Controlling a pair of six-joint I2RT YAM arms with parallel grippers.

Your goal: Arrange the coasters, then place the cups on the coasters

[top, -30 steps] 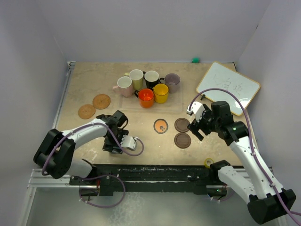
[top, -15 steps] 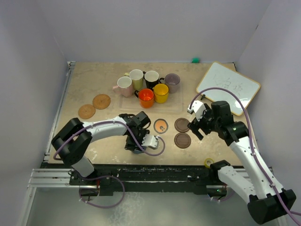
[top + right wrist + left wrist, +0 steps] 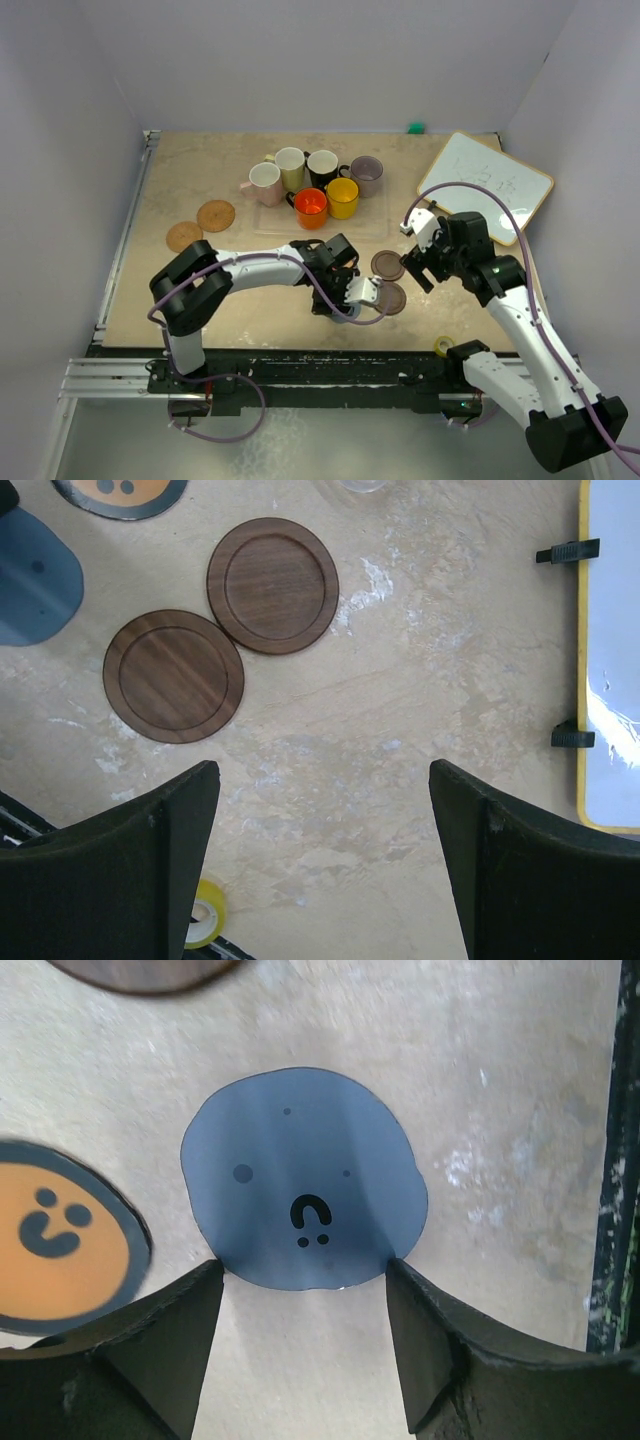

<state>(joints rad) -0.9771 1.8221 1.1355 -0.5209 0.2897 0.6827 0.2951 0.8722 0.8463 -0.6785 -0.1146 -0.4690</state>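
Note:
My left gripper (image 3: 305, 1265) is closing on the near edge of the blue-grey coaster (image 3: 305, 1180), one tip at each side, and the disc looks slightly bowed. The grey-rimmed orange coaster (image 3: 65, 1235) lies just behind it. From above, the left gripper (image 3: 345, 295) hides both discs. Two dark brown coasters (image 3: 387, 265) (image 3: 392, 298) lie right of it. My right gripper (image 3: 320, 770) hangs open over bare table beside them. Two orange-brown coasters (image 3: 216, 215) (image 3: 184, 237) lie at the left. The cups (image 3: 311, 207) stand clustered at the back centre.
A white board with a yellow frame (image 3: 485, 185) lies at the back right. A small yellow tape roll (image 3: 443, 346) sits at the near edge by the right arm's base. A small green object (image 3: 415, 127) is at the back wall.
My left arm has swept to the right along the near part of the table, ending beside the dark brown coasters, and its jaws have narrowed a little. The right arm has barely moved.

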